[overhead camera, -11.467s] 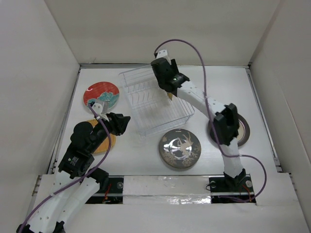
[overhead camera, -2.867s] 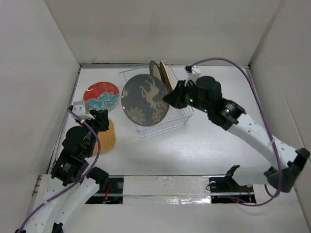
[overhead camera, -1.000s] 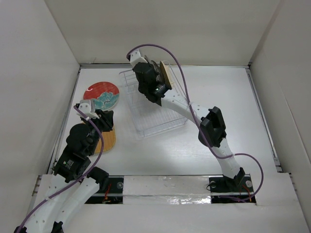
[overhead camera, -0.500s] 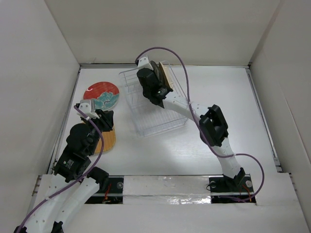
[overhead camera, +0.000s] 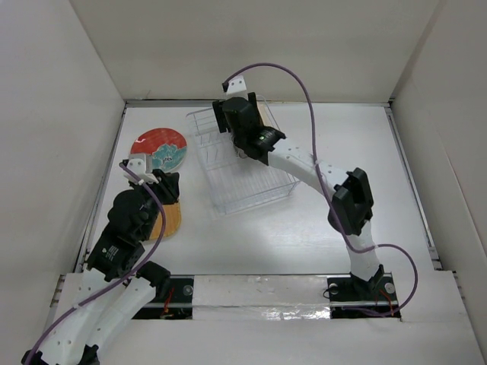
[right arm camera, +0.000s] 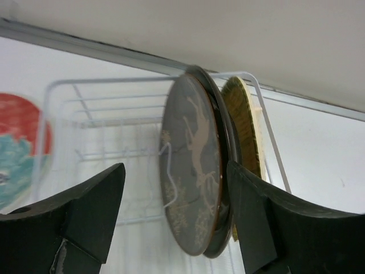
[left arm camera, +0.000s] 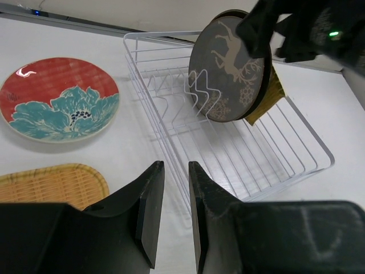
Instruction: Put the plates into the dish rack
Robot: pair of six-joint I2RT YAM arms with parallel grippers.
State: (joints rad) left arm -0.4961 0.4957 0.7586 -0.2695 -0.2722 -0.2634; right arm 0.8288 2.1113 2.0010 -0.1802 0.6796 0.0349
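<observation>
The dark plate with the silver design stands upright in the far end of the clear dish rack. A second plate's dark rim shows right behind it, then the yellow ribbed plate. My right gripper is open, one finger on each side of the dark plate, above the rack's far end. My left gripper is empty, with only a narrow gap between its fingers. It hovers over the orange-yellow plate. The red plate with the teal flower lies flat, left of the rack.
The rack's wire dividers stand in a row along its left side. White walls close in the table at the back and both sides. The right arm's cable arches over the rack's far right corner.
The right gripper held the dark plate over the rack about three seconds ago. The plate now stands in the rack, and the right arm has shifted left. The left arm barely moved.
</observation>
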